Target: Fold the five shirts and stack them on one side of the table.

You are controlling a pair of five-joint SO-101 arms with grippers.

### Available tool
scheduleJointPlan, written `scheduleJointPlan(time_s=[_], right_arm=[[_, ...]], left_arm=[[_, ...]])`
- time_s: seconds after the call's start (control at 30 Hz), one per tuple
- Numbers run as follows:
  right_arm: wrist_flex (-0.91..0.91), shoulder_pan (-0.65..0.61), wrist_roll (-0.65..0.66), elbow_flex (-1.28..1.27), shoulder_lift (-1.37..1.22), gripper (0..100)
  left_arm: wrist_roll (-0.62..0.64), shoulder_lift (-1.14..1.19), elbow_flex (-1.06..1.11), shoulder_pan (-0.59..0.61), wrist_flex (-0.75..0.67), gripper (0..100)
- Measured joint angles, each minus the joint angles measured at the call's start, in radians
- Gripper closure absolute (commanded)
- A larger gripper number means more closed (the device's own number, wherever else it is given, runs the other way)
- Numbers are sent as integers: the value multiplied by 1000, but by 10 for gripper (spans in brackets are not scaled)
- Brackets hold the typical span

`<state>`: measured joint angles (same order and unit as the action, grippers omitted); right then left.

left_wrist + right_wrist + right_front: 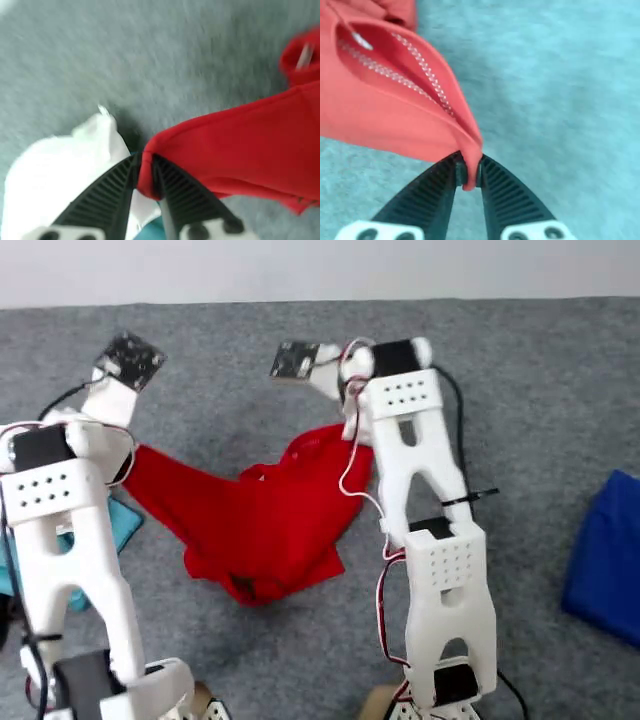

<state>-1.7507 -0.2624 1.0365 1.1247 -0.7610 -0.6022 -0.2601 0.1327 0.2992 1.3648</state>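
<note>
Red fabric is nipped between the black ribbed fingers of the left hand (145, 160), which press together on a folded corner of the red shirt (240, 145). The right hand (469, 161) is clamped in the same way on another edge of the shirt, close to the stitched neck opening (a white seam line runs just beyond its tips).

Seen from above, the red shirt (262, 525) spans the gap between the two arms. One end draws out in a taut strip toward the left arm and the other rises to the right arm, while the middle sags in a bunched heap nearer the robot's base. Its long axis therefore runs side to side across the grey bench (520, 380), from hand to hand, and each hand is nearest to its own end.

The coming move probably turns on that line. Drawing the hands apart along it should pull the cloth flat, whereas bringing them together would fold it across the middle.

A teal cloth (125, 518) lies just beside the shirt's left end, under the left arm. A blue shirt (605, 555) lies well apart at the bench's right edge.
</note>
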Motion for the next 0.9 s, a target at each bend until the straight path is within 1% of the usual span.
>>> scheduleJointPlan(time_s=[0.17, 0.33, 0.53, 0.67, 0.9], right_arm=[[-2, 83, -41, 89, 109, 988], [-2, 138, -150, 92, 252, 988], [-3, 184, -338, 92, 373, 989], [-3, 206, -379, 92, 436, 989], [-3, 216, -505, 92, 574, 989]], left_arm=[[157, -87, -66, -98, 0, 994], [279, -118, -117, -138, 0, 994], [313, -120, -121, -146, 17, 994], [324, -120, -155, -146, 54, 994], [443, -120, -302, -146, 83, 994]])
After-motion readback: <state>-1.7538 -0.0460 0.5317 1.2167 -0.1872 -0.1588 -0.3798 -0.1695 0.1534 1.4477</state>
